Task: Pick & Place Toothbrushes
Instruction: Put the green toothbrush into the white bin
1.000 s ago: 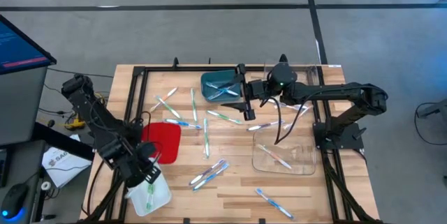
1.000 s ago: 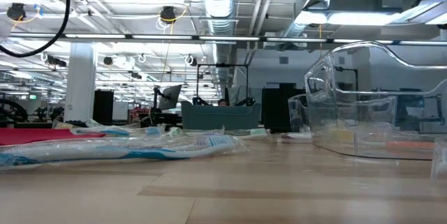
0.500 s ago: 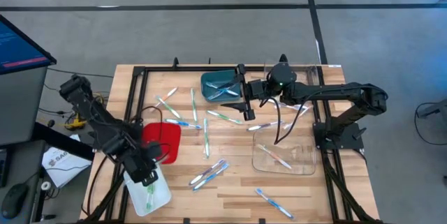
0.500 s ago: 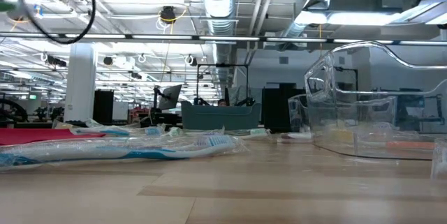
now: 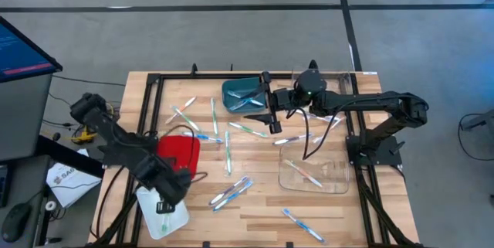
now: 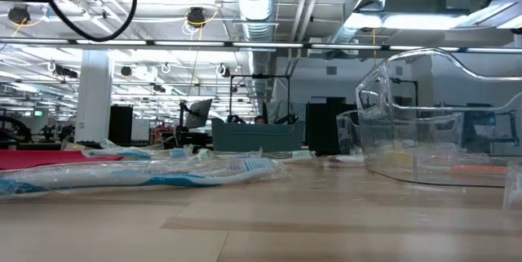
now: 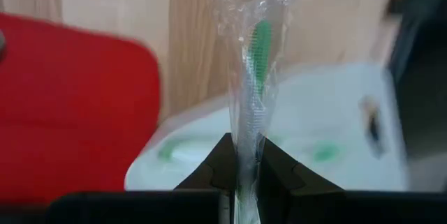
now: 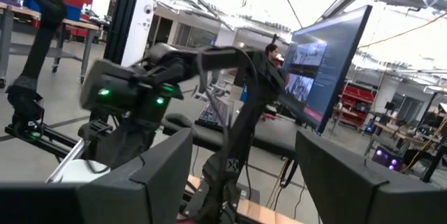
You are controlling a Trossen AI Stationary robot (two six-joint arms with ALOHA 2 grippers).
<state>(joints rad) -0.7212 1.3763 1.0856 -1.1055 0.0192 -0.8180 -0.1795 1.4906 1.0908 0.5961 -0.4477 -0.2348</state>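
Item 1: my left gripper (image 5: pixel 171 202), lower left of the high view, above the white tray (image 5: pixel 176 219) beside the red tray (image 5: pixel 182 154). Its fingers (image 7: pixel 209 175) are clamped on a green toothbrush in clear wrap (image 7: pixel 250 91), which stands out ahead of the jaws over the white tray's rim in the left wrist view.

Item 2: my right gripper (image 5: pixel 272 107), upper centre of the high view, just right of the teal bin (image 5: pixel 241 93). Its fingers (image 8: pixel 167 168) are spread apart, with nothing between them.

Item 3: remaining toothbrushes (image 5: pixel 228 149), scattered across the wooden table (image 5: pixel 255 217) at centre frame. Some lie in the teal bin, one in the clear container (image 5: pixel 315 174) at right, one in the white tray.
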